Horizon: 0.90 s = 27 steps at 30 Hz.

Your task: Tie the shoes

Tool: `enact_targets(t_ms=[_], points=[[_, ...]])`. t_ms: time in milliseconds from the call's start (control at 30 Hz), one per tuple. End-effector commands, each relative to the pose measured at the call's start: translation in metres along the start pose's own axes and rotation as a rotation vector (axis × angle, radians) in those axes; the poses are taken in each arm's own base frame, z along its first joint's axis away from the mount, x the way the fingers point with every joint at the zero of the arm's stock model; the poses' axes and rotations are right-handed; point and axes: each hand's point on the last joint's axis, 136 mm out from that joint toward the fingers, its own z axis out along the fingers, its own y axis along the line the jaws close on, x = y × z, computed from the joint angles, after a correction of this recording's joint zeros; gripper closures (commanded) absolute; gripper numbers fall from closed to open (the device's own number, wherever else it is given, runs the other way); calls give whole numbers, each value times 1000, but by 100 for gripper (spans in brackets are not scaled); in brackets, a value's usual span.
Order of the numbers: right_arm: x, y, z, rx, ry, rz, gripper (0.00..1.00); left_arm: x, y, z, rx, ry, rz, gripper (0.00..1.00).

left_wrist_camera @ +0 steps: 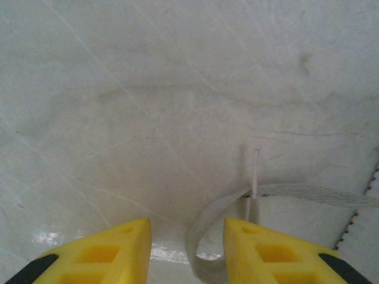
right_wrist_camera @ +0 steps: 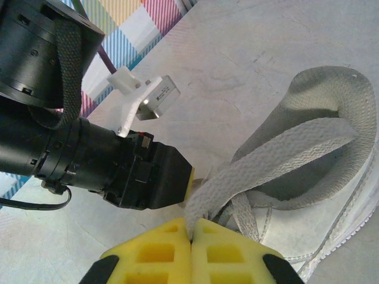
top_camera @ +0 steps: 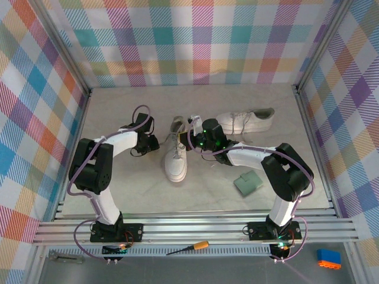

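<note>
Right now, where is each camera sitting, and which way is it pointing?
Top external: above and behind the bases, looking down on the table, left arm, right arm, near shoe and far shoe.
Left wrist: faces down at tabletop; the left gripper straddles a lace loop.
Right wrist: looks past the right gripper, shut on a lace, toward the left arm.
Shared: top and right wrist both show the near shoe and left arm.

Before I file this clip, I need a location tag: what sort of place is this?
Probably a robotics test cell: plaid walls, left arm and right arm bolted to an aluminium rail, a white sneaker between them.
</note>
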Motion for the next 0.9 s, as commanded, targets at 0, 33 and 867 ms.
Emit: enact_targets(t_ms=[0, 33, 867], points=[[-24, 17, -8, -38, -50, -25, 100, -1, -3, -1, -1, 9, 14, 63], [-23, 16, -7, -37, -47, -24, 100, 1, -3, 2, -3, 17, 17, 63], [-53, 19, 0, 72, 96, 183, 100, -8, 7, -122, 114, -324, -35, 100]])
